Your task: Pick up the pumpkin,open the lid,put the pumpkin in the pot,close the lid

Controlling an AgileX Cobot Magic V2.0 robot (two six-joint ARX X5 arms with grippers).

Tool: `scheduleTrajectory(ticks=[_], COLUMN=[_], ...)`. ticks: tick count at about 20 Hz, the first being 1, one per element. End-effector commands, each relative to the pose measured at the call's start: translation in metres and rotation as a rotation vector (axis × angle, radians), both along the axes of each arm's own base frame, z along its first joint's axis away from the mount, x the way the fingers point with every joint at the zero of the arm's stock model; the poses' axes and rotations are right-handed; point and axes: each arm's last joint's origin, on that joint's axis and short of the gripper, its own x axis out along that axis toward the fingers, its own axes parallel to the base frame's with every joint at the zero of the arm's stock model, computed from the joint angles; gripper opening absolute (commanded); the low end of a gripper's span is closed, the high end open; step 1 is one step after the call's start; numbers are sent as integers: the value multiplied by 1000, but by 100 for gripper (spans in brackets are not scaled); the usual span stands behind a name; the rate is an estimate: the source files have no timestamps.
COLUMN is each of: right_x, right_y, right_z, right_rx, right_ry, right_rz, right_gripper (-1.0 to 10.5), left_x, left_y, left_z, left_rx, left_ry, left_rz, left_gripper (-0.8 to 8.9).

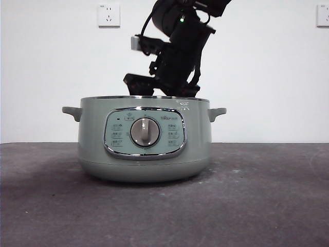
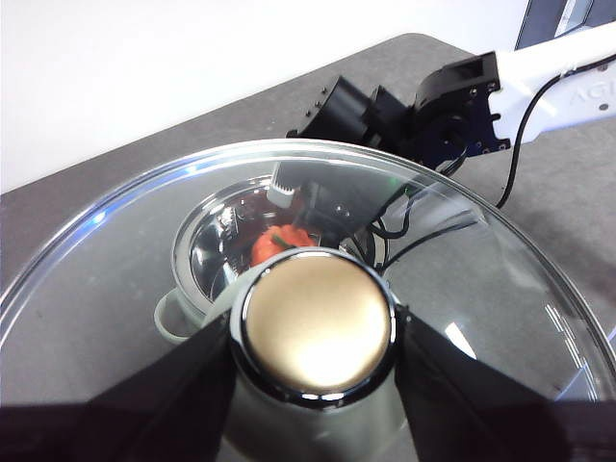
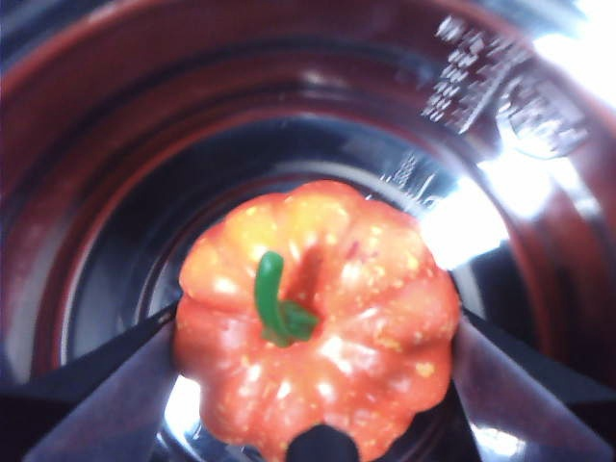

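Observation:
The pumpkin [image 3: 327,327], orange-red with a green stem, sits between my right gripper's [image 3: 318,356] two jaws, which press its sides, inside the pot's dark shiny bowl [image 3: 144,125]. In the front view the sage-green pot [image 1: 144,159] stands open at the table's middle, and the right arm [image 1: 177,56] reaches down into it from above; its jaws are hidden behind the rim. My left gripper [image 2: 316,337] is shut on the lid's knob [image 2: 316,322], holding the glass lid [image 2: 481,279] above and to the side of the pot. Through the glass I see the pumpkin [image 2: 272,243] in the pot [image 2: 192,241].
The dark grey table [image 1: 267,195] spreads around the pot. A white wall with two sockets [image 1: 108,15] stands behind. The pot's side handles [image 1: 72,111] stick out left and right.

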Motion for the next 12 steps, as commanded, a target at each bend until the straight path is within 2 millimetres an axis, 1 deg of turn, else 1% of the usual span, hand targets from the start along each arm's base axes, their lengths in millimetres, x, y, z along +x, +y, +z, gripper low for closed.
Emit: scheduleTrajectory(ticks=[1,2,3,4,5,6,10,11,12], right_x=[0,0,-2,-2,-2,-2,-2,-3,-5], right_y=[5,5,6,6,6,6,6,5,4], right_z=[-7,-7,-7,-7,-7,-7,-6,-3,6], right_rx=[-12,-12,-14,-14,-13,-14,-5,0,16], right_ry=[5,7,11,12,13,15,20,14,-2], right_rz=[13,14,16,14,14,13,0,-1,-5], right_gripper=[-11,35,179,394,556,572,577,577,576], left_x=[-3,-3,-3,-3,-3,-3,-3,-3,-1], left_y=[2,2,2,2,2,1,1,1,1], left_z=[6,6,6,6,6,6,6,6,6], left_rx=[-33,-33,-33,-33,-33,-33,-33,-31,-26], left_ry=[-49,-49,-49,-49,-49,-48,-49,-50,-48], left_rz=[2,2,2,1,1,0,0,-1,-2], left_gripper=[-8,-8,-8,-8,-8,-8,-8,-8,-8])
